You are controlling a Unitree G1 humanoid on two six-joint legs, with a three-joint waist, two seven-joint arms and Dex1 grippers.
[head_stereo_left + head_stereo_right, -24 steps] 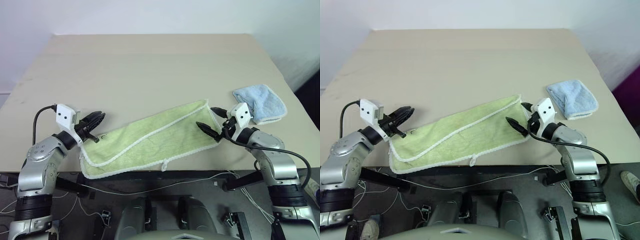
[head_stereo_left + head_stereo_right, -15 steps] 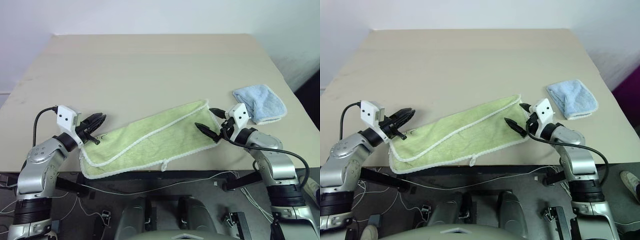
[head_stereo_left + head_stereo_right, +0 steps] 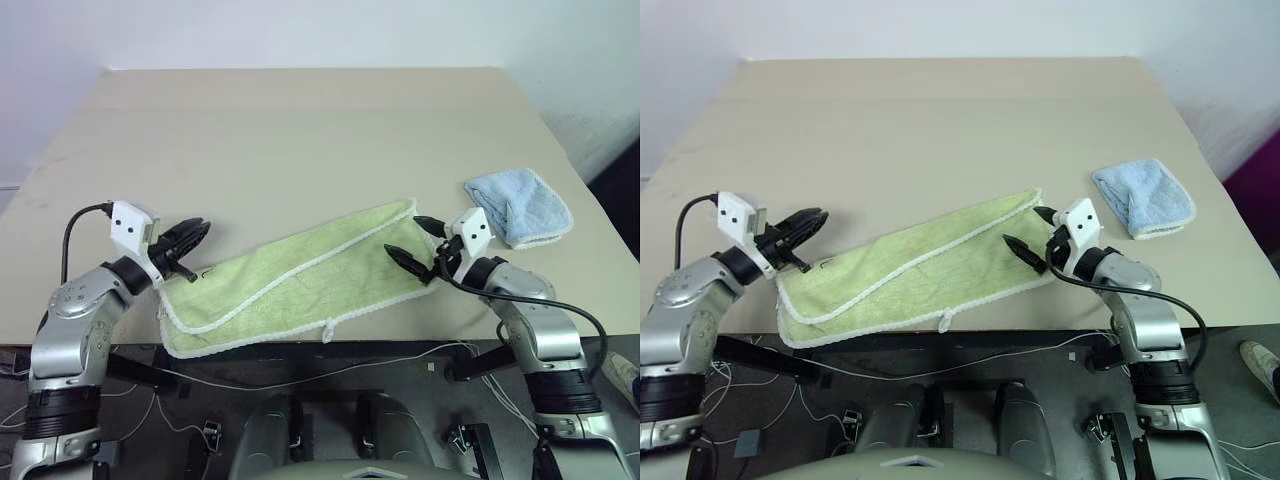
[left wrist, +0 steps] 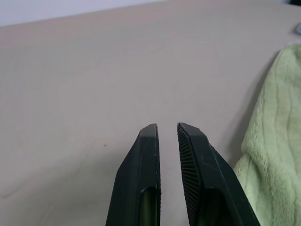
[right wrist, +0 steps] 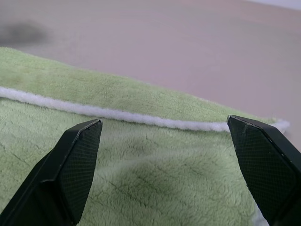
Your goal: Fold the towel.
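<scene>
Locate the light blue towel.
The light blue towel lies on the table's right side, just beyond the right gripper and right of the green towel.

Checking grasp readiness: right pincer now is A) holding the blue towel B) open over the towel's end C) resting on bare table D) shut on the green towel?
B: the right pincer stands wide open over the end of the towel, gripping nothing.

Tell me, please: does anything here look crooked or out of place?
Yes. The towel lies askew across the table, its near left corner drooping over the front edge, folded layers unaligned. The blue towel lies crumpled beside the table's right edge.
</scene>
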